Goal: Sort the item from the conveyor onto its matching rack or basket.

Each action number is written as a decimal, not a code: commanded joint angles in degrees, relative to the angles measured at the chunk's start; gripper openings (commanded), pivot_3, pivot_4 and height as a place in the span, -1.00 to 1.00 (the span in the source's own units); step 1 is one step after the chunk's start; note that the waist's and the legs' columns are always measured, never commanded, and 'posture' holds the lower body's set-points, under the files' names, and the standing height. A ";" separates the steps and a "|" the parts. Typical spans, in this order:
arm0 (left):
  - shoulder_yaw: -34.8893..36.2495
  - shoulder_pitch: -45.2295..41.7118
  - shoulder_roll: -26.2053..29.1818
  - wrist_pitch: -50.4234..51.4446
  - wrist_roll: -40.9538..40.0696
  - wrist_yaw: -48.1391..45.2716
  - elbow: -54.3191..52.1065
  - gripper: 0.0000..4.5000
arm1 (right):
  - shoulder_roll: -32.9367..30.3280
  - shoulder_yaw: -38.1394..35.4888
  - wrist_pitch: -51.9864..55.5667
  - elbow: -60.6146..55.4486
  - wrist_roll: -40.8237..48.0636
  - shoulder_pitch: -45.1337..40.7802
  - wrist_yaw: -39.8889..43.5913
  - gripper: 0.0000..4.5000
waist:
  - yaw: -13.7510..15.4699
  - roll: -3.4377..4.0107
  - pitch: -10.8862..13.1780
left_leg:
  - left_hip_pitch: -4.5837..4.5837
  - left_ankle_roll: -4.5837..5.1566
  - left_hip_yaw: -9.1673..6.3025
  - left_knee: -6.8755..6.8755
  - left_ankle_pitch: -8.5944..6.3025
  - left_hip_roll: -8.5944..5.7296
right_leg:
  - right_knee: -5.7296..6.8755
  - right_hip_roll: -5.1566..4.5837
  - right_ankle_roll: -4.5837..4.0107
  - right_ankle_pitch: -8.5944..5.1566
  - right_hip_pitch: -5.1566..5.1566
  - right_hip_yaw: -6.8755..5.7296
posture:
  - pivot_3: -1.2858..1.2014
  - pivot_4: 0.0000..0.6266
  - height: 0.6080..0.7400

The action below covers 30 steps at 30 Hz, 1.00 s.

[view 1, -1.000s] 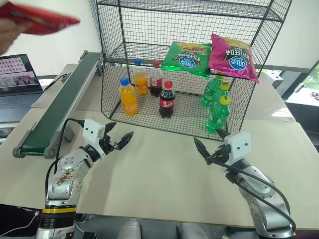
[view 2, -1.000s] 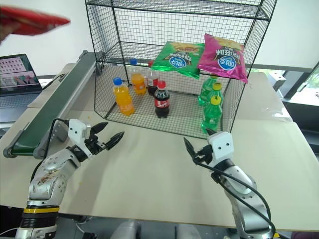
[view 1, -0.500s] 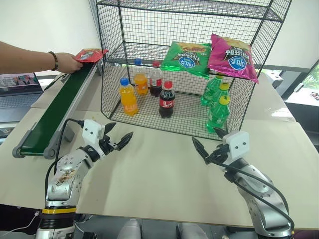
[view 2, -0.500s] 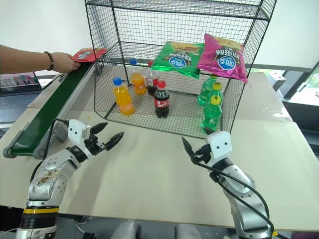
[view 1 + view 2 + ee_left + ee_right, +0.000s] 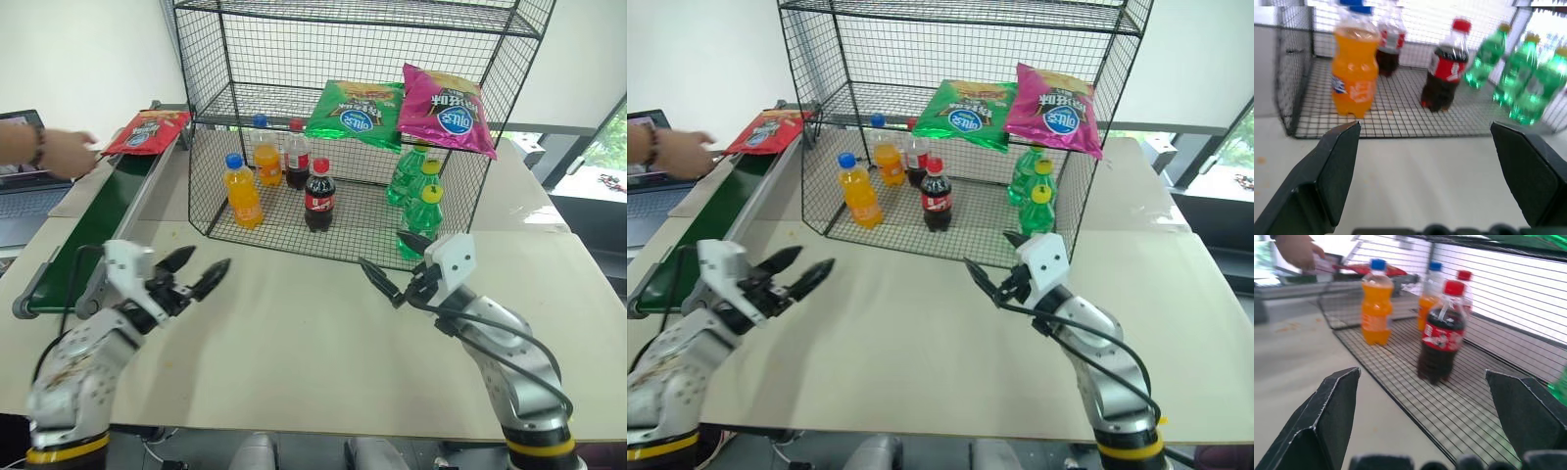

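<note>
The red snack bag [image 5: 147, 131] lies flat on the far end of the dark green conveyor [image 5: 93, 215], at the far left of the table. A person's hand [image 5: 61, 153] hovers just left of it, not touching. The tall black wire rack [image 5: 343, 12] stands behind the middle of the table. My left gripper [image 5: 204, 264] is open and empty above the table, near the conveyor's near end. To the right, in front of the rack's lower shelf, my right gripper [image 5: 382, 251] is also open and empty. Its wrist view catches the bag [image 5: 1354, 268] behind the bottles.
On the rack's bottom shelf stand orange soda bottles [image 5: 242, 190], cola bottles [image 5: 315, 194] and green bottles [image 5: 417, 192]. A green snack bag [image 5: 355, 108] and a magenta snack bag [image 5: 446, 98] lie on the shelf above. A laptop [image 5: 18, 191] sits left of the conveyor.
The person set the red bag on the conveyor's far end and drew the hand back to the left. My left gripper pulled back and leftward; my right gripper shifted left and rose. Both stayed open.
</note>
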 commanded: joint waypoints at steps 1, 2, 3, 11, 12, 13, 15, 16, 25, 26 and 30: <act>13.50 7.28 -2.77 4.05 -20.50 9.85 -3.96 0.99 | -0.23 1.22 0.43 0.86 7.58 -5.25 8.64 1.00 | -0.31 0.02 0.03 | 0.00 0.00 -0.01 0.00 0.00 0.00 | 0.00 0.00 0.00 0.00 0.00 0.00 | 0.03 -0.52 1.00; 16.10 9.29 -3.64 4.29 -25.55 12.71 -4.36 0.99 | -0.17 1.58 0.63 1.45 9.11 -6.43 10.51 1.00 | -0.64 0.05 0.05 | 0.00 0.00 0.03 -0.01 -0.01 0.02 | -0.02 -0.02 0.00 0.00 -0.01 0.06 | 0.03 -0.52 1.00; 18.31 11.37 -4.85 3.60 -30.54 15.79 -4.90 0.99 | -0.18 2.00 0.71 2.09 10.22 -7.57 12.22 1.00 | -0.80 -0.02 0.08 | 0.02 0.04 0.11 -0.02 -0.04 0.08 | -0.02 -0.09 -0.01 0.01 0.01 0.02 | 0.03 -0.52 1.00; 28.37 21.15 -11.13 -4.68 -51.38 28.19 0.50 0.99 | -0.14 5.74 -0.71 6.55 12.85 -14.61 22.24 1.00 | 0.34 -0.18 0.18 | 0.19 0.03 -0.03 -0.01 -0.03 -0.03 | -0.02 -0.14 -0.03 -0.01 0.15 -0.10 | 0.03 -0.52 1.00; 29.05 21.55 -11.23 -5.41 -53.16 29.03 1.76 0.99 | 0.17 5.94 -0.34 7.01 13.47 -15.71 23.18 1.00 | 0.47 -0.19 0.19 | 0.21 0.03 -0.04 -0.02 -0.03 -0.03 | -0.02 -0.14 -0.06 -0.02 0.15 -0.12 | 0.03 -0.52 1.00; 29.46 21.82 -11.24 -5.96 -54.44 29.64 2.60 0.99 | 0.45 6.00 0.07 7.30 13.95 -16.47 23.81 1.00 | 0.50 -0.20 0.20 | 0.20 0.02 -0.05 -0.01 -0.03 -0.04 | -0.02 -0.14 -0.08 -0.04 0.15 -0.14 | 0.03 -0.52 1.00; 30.23 21.33 -10.84 -7.29 -57.61 32.37 5.61 0.99 | 0.53 6.10 0.61 7.78 15.62 -18.28 26.56 1.00 | 0.50 -0.19 0.23 | 0.19 0.02 -0.04 -0.01 -0.03 -0.05 | -0.02 -0.14 -0.09 -0.04 0.13 -0.12 | 0.03 -0.52 1.00; 30.37 20.90 -10.24 -7.53 -58.83 33.34 7.23 0.99 | 0.58 6.21 0.74 8.04 16.37 -19.03 27.72 1.00 | 0.50 -0.19 0.23 | 0.21 0.02 -0.04 -0.02 -0.03 -0.06 | -0.02 -0.14 -0.09 -0.04 0.14 -0.11 | 0.03 -0.52 1.00; 28.08 17.33 -6.90 -6.89 -62.38 36.97 12.61 0.99 | 1.17 6.20 -0.22 8.80 18.74 -22.57 32.53 1.00 | 0.45 -0.32 0.25 | 0.20 0.01 -0.06 -0.04 -0.03 -0.05 | -0.03 -0.14 -0.12 -0.06 0.13 -0.16 | 0.03 -0.52 1.00; 27.93 17.22 -6.64 -6.65 -62.91 37.10 12.83 0.99 | 1.07 6.20 -0.50 8.86 18.63 -22.68 32.92 1.00 | 0.42 -0.32 0.25 | 0.21 0.01 -0.06 -0.06 -0.03 -0.05 | -0.02 -0.13 -0.12 -0.06 0.13 -0.16 | 0.03 -0.52 1.00; 26.74 17.09 -5.49 -5.33 -63.11 37.23 13.65 0.99 | 1.02 6.18 -1.20 9.11 17.86 -22.98 33.63 1.00 | 0.39 -0.32 0.25 | 0.23 0.00 -0.06 -0.14 -0.03 -0.05 | -0.03 -0.13 -0.14 -0.07 0.12 -0.17 | 0.03 -0.52 1.00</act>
